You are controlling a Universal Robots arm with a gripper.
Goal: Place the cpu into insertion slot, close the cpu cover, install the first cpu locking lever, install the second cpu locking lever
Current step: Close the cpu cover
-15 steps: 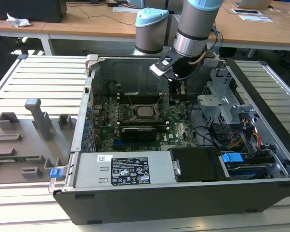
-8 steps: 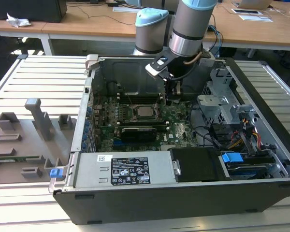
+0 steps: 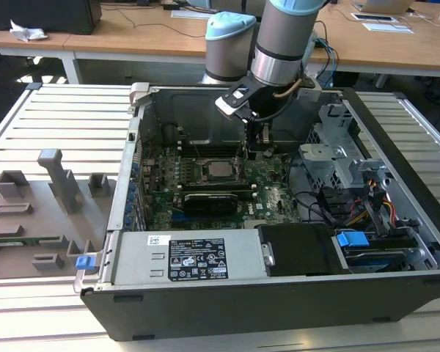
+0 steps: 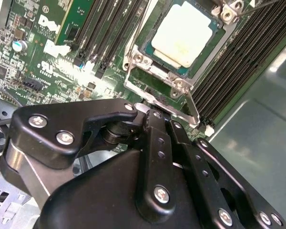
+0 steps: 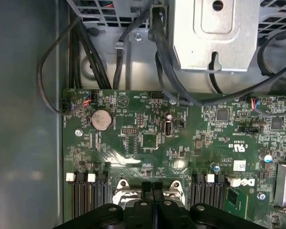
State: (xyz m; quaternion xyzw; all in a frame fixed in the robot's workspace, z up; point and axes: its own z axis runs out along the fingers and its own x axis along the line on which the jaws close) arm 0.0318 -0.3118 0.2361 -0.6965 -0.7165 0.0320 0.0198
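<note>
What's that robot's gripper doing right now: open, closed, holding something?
Gripper: closed, with nothing visible between its fingers, just off the seated cpu.

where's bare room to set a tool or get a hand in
Free: slatted table behind the grey fixture tray on the exterior view's left, and the strip past the case on its right. Crowded: beside the cpu, where the gripper hangs, and the cabled drive cage.
</note>
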